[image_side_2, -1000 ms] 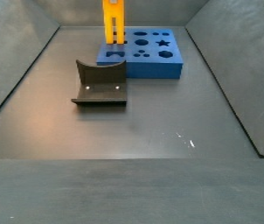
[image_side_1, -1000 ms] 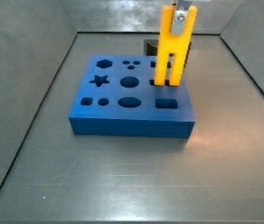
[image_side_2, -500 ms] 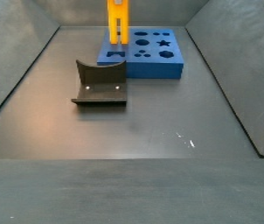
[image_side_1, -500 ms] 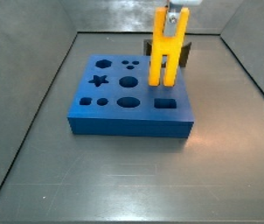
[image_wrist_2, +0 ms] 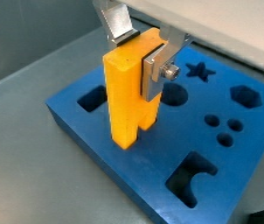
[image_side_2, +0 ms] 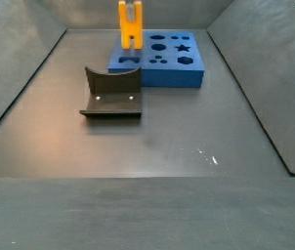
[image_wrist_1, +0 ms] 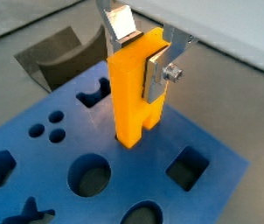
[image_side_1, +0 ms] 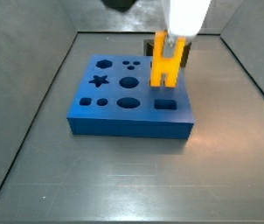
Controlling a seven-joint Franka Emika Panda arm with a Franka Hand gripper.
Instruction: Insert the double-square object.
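Gripper (image_wrist_1: 141, 54) is clamping the bar (image_wrist_1: 135, 92) between its fingers (image_wrist_1: 160, 68), holding it upright. The bar is hanging straight down from the fingers, its prongs partly in the blue block (image_wrist_2: 204, 157), beside a square hole (image_wrist_1: 188, 166). Grey piece (image_side_2: 111, 94) is sitting on the counter (image_side_2: 177, 137), well apart.

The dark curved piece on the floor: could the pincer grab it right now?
Probably not: the pincer is shut on the yellow bar, over the blue block. The dark curved piece itself lies unobstructed beside the block.
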